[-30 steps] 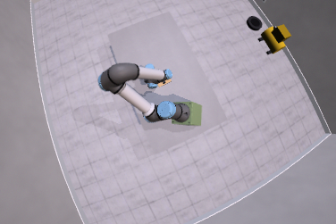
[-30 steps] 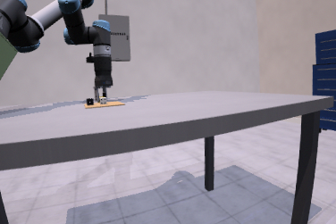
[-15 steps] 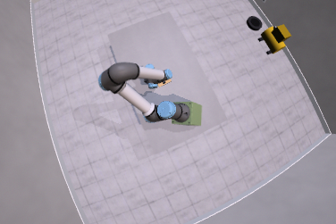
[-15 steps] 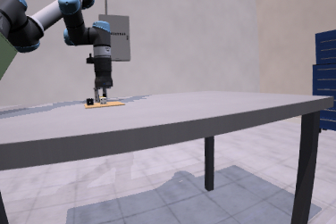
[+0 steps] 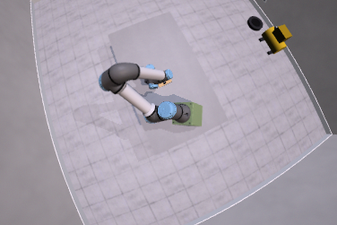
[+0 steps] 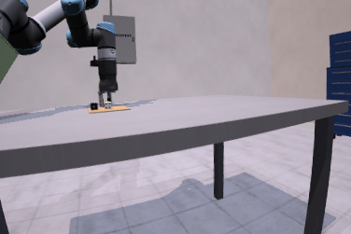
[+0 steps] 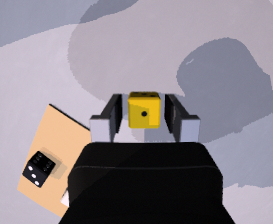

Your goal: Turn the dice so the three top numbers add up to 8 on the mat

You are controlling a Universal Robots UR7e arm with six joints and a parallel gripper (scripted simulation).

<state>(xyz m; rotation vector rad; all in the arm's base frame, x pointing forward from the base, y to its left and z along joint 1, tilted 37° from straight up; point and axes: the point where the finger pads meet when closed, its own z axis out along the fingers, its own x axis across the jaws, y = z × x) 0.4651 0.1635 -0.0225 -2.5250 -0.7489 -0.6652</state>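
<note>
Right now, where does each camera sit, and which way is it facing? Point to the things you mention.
Top: high overhead, facing down at the table and tiled floor; almost the whole arm shows.
Exterior: beside the table near tabletop height, facing across it to the wall; arm and gripper (image 6: 105,99) show.
Wrist: on the arm's end, facing down past both gripper fingers at the yellow die (image 7: 144,111).
Exterior and wrist share the black die (image 6: 93,106) (image 7: 38,169) and the mat (image 6: 122,108) (image 7: 54,130).
</note>
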